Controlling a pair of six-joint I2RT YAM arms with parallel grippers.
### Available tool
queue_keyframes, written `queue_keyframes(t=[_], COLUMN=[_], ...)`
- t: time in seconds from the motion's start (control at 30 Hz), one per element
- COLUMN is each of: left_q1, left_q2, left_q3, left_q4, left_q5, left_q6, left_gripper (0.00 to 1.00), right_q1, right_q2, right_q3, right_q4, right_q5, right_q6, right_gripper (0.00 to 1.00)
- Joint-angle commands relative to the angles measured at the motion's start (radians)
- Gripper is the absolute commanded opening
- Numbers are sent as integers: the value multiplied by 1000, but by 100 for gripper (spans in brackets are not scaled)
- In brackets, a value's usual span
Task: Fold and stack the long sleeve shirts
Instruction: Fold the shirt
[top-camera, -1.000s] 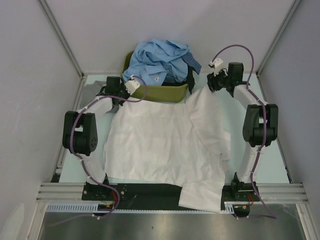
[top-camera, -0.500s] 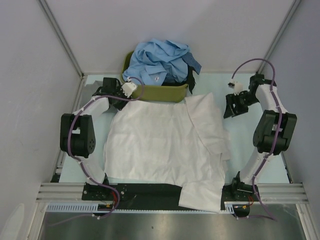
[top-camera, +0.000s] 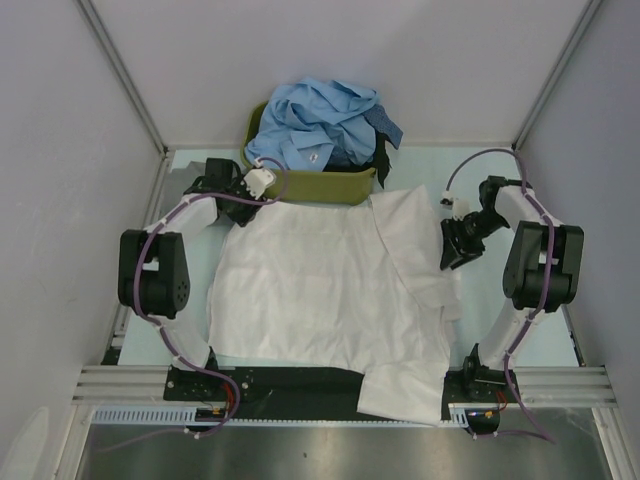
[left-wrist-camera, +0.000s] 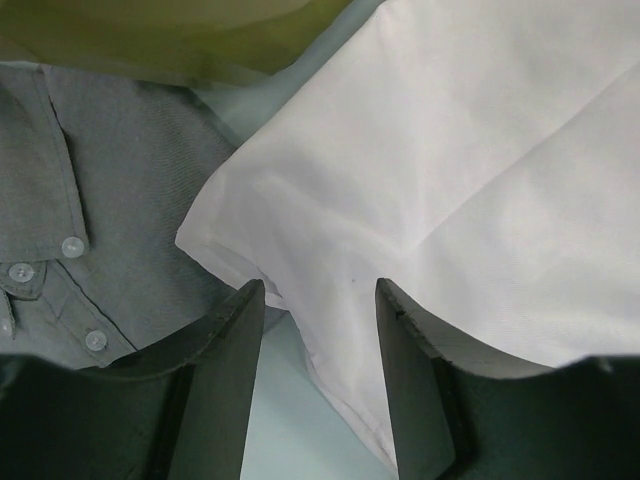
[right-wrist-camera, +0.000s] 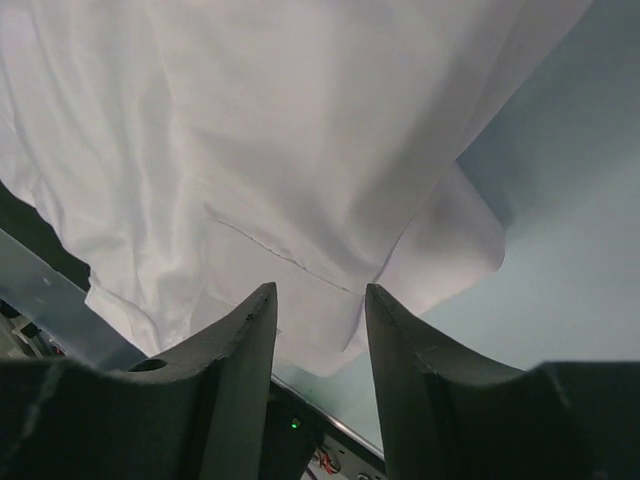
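The white long sleeve shirt (top-camera: 320, 285) lies spread flat on the table, and one part of it hangs over the near edge. My left gripper (top-camera: 238, 203) sits low at the shirt's back left corner. In the left wrist view my left gripper (left-wrist-camera: 320, 295) is open, and the white cloth's edge (left-wrist-camera: 340, 300) lies loose between the fingers. A grey shirt (left-wrist-camera: 80, 200) with buttons lies just left of it. My right gripper (top-camera: 452, 258) hovers open over the shirt's right edge. In the right wrist view my right gripper (right-wrist-camera: 320, 292) holds nothing, and the white shirt (right-wrist-camera: 250, 150) shows beyond it.
The olive-green tub (top-camera: 320, 185) stands at the back centre, right behind the white shirt. It is heaped with light blue shirts (top-camera: 315, 125) and a dark one (top-camera: 385, 135). Walls close in on both sides. Bare table (top-camera: 500, 300) shows right of the shirt.
My left gripper has opened and let go of the shirt's back left corner. My right arm has swung from the back right down to the shirt's right edge, its jaws narrowing a little.
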Motion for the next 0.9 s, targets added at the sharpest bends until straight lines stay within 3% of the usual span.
queue_keyframes(t=[0.0, 0.17, 0.2, 0.33, 0.47, 0.6, 0.73, 0.77, 0.87], left_q1=[6, 7, 12, 32, 70, 87, 92, 92, 92], left_q2=[14, 43, 56, 85, 109, 146, 195, 213, 243], left_q3=[51, 83, 95, 149, 198, 247, 297, 304, 337], left_q4=[-6, -4, -4, -3, 34, 71, 58, 58, 30], left_q5=[48, 58, 72, 84, 116, 162, 233, 248, 294], left_q6=[-4, 16, 24, 10, -34, 7, 53, 65, 125], left_gripper=[56, 63, 69, 71, 72, 72, 71, 71, 69], right_q1=[7, 14, 14, 18, 11, 7, 5, 4, -4], right_q2=[11, 48, 51, 59, 63, 60, 53, 49, 36], right_q3=[-53, -65, -64, -67, -93, -108, -89, -82, -64], right_q4=[31, 57, 59, 44, 59, 64, 44, 36, 5], right_q5=[59, 70, 70, 65, 87, 84, 47, 26, 4], right_q6=[49, 75, 78, 73, 84, 90, 78, 73, 52], right_gripper=[45, 44, 43, 38, 49, 49, 32, 22, 6])
